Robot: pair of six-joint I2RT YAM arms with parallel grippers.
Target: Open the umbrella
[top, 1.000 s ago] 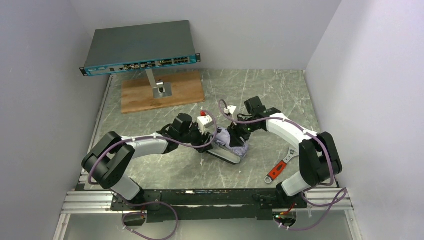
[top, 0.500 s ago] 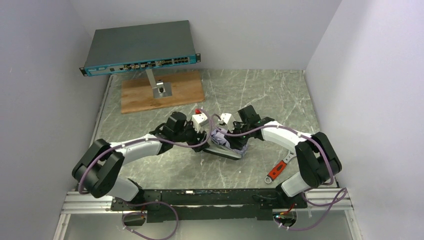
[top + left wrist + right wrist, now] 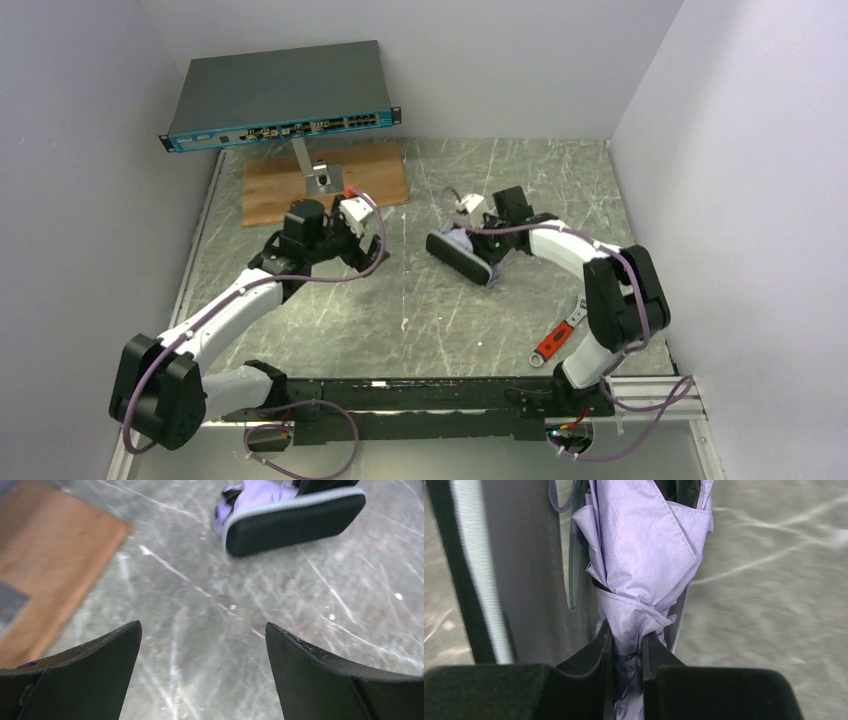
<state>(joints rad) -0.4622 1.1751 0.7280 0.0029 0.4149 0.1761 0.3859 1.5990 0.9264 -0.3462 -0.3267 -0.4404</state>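
The umbrella is folded, a bundle of pale lavender fabric. It partly sits in a black pouch with pale grey edging. My right gripper is shut on the fabric's lower end. In the top view the right gripper is at the table's middle right, with the umbrella and the pouch beside it. My left gripper is open and empty, well left of them. Its wrist view shows the open left gripper over bare table, with the umbrella and the pouch ahead. Shaft and handle are hidden.
A network switch stands on a metal post over a wooden board at the back left. A red-handled wrench lies at the front right. White walls close in the table on three sides.
My left gripper has left the umbrella bundle and drawn back to the left, open. My right gripper has carried the umbrella and pouch a little back and to the right.
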